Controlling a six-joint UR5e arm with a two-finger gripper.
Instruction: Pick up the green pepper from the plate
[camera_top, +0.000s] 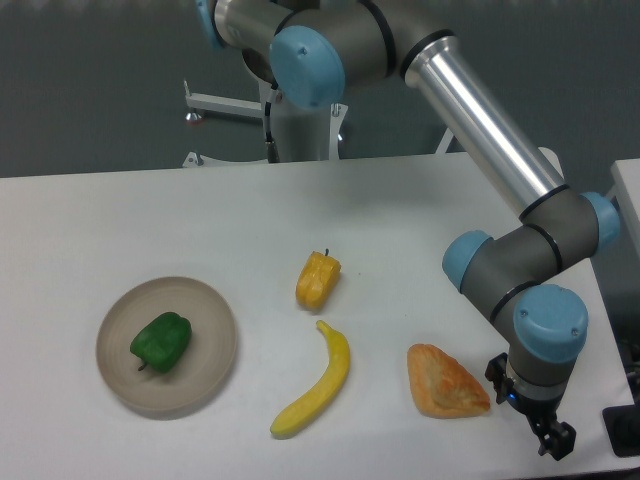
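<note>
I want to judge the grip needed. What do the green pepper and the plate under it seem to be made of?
The green pepper looks like moulded plastic, probably a toy: its skin is very even in colour with a soft sheen, though real produce cannot be ruled out. The plate looks matte, beige-grey, with no glare; it could be plastic or unglazed ceramic, and the picture does not settle which.

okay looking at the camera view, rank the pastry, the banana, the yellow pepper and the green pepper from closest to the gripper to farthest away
From the gripper, low at the right edge of the table:
1. The orange-brown pastry, just left of it.
2. The banana, near the front centre.
3. The yellow pepper, centre, farther back than the banana.
4. The green pepper, on the plate at far left.
</note>
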